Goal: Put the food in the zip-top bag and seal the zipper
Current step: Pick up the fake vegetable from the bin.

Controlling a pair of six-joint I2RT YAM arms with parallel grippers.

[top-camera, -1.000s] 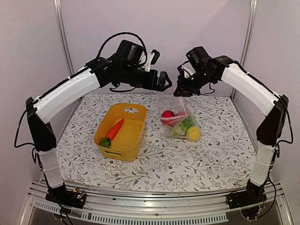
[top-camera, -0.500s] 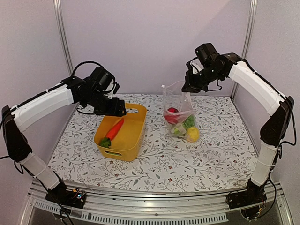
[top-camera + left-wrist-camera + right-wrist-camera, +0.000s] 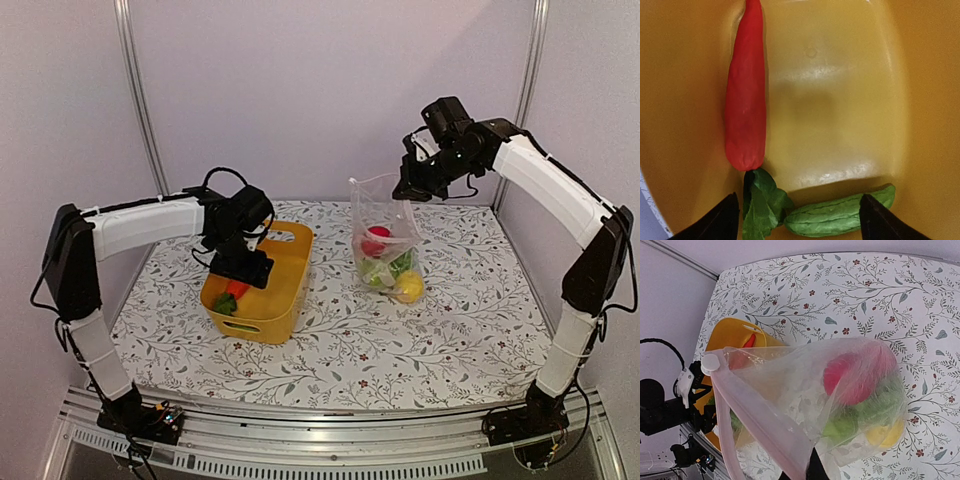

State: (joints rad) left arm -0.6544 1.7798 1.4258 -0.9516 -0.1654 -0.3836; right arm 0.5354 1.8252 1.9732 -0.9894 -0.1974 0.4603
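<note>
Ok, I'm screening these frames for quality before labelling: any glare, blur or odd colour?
Left wrist: white glare bands across the basket floor, and the carrot reads red rather than orange. Right wrist: the crinkled bag hazes the red piece inside, blurring its edges. Top external: evenly lit and sharp, only faint shadows on the table.

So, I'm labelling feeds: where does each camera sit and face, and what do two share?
Top external: above and behind the bases, facing down over the table; both arms show.
Left wrist: arm-mounted, straight down into the yellow basket; open left gripper at bottom.
Right wrist: arm-mounted, down past the zip-top bag to the table; right gripper barely shows.
Shared: carrot, in top and left wrist.
</note>
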